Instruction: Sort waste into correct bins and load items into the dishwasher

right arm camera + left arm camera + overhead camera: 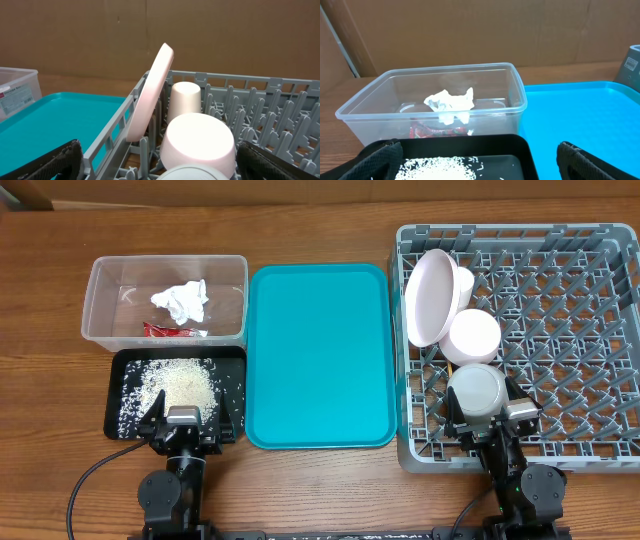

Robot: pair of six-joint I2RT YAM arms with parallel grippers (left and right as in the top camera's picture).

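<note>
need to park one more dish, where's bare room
The teal tray between the clear tub and grey rack is bare. The rack's right half is free; its left side is crowded with a plate and upturned bowls.

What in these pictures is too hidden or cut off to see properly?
Red wrapper: left wrist view, blurred through the clear tub, lower part behind the black tray.
Rice: same view, cut off by the bottom edge.
Nearest bowl: right wrist view, only a sliver above the bottom edge.
</note>
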